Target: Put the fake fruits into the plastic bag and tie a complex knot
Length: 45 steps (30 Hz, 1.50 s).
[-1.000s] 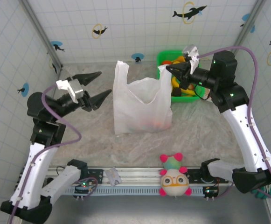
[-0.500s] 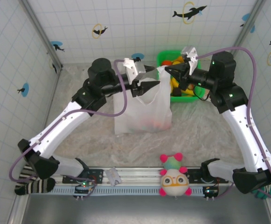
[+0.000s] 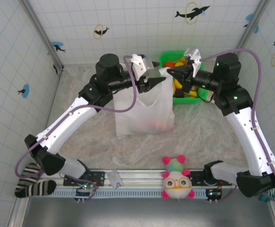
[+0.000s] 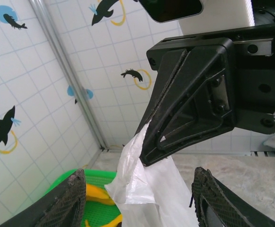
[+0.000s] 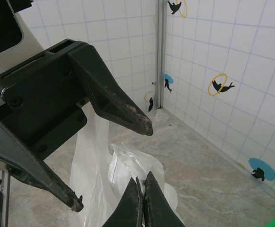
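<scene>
The plastic bag (image 3: 144,106) stands at the middle of the bench (image 3: 94,142), mouth upward. Faint reddish and orange shapes show through its film low down, which I take to be fake fruits (image 3: 152,126) already inside. More fruits, yellow bananas (image 3: 179,88) among them, lie in the green basket (image 3: 165,58) at the upper right.

The right hand (image 3: 170,72) is clenched on the bag's right handle strap (image 4: 139,187) and holds it up. The left hand (image 3: 159,81) sits just beside it, released. In the left wrist view its fingers (image 4: 71,198) stand well apart at the bottom of the frame, with the strap rising between them.

The step in hand looks like the left hand taking that strap. To do it well:

- Close on the strap below the right hand's pinch, where the film is bunched, not on a loose edge.
- Keep the fingertips clear of the right hand's tips. The two hands are very near and could clash.
- Have the right hand keep the strap taut and steady until the new grip is sure. Thin film slips and folds away easily.

No brand or readable writing appears. The walls carry only decals of black animals with yellow rings or blue discs. A small tag (image 3: 114,178) on the rail at the lower edge is too small to read.
</scene>
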Tool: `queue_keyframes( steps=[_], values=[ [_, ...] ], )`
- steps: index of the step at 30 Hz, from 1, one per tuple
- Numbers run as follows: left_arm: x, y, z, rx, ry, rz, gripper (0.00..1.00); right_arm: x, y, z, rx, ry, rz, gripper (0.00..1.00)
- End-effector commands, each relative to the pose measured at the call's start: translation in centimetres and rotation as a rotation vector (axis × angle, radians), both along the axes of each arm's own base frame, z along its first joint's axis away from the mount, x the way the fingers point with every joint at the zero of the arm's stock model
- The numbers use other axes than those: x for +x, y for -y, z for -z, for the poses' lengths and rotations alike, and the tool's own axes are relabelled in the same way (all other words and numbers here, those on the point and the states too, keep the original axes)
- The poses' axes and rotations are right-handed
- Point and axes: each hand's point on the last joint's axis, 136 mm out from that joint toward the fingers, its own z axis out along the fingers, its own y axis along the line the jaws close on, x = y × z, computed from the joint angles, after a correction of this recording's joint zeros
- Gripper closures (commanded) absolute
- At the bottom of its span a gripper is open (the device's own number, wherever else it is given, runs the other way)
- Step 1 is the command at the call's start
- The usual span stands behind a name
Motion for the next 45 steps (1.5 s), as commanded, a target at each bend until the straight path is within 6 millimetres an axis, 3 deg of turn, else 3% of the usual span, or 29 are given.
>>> queue_keyframes(
  steps=[1,5,10,16,18,20,23,26,29,36,41,45],
  values=[
    [-0.1,0.2,-1.6,-0.024,0.059,0.009,0.40,-1.2,-0.3,-0.8,0.013,0.042,-0.039,1.00],
    [-0.2,0.9,-1.0,-0.015,0.046,0.049,0.44,-1.3,-0.4,-0.9,0.017,0.050,-0.049,1.00],
    [-0.3,1.3,-0.8,-0.006,0.041,0.073,0.61,-1.5,-0.5,-0.8,0.017,0.051,-0.057,1.00],
    [-0.4,1.3,-0.7,-0.003,0.044,0.076,0.92,-1.7,-0.3,-1.0,0.019,0.057,-0.067,0.94],
    [-0.5,1.2,-0.8,-0.005,0.047,0.075,1.00,-1.7,0.2,-1.0,0.020,0.056,-0.057,0.83],
    [-0.5,1.2,-0.8,-0.007,0.049,0.072,1.00,-1.7,1.3,-1.2,0.025,0.061,-0.038,0.68],
    [-0.5,1.1,-0.9,-0.011,0.052,0.075,1.00,-1.5,3.7,-1.8,0.074,0.077,0.009,0.55],
    [-0.8,1.0,-1.1,-0.020,0.054,0.082,1.00,-1.7,5.4,-1.2,0.107,0.099,0.028,0.26],
    [-1.2,0.9,-1.3,-0.025,0.058,0.096,1.00,-2.4,5.4,0.5,0.117,0.149,-0.004,0.01],
    [-2.4,0.4,-1.6,-0.034,0.069,0.140,1.00,-1.6,1.5,3.1,0.095,0.221,-0.123,0.00],
    [-3.1,-0.2,-1.7,-0.046,0.075,0.185,1.00,-0.9,-0.3,2.5,0.103,0.258,-0.211,0.00],
    [-3.2,-0.6,-1.8,-0.056,0.069,0.214,1.00,-1.9,-2.0,2.0,0.107,0.255,-0.321,0.04]
  ],
)
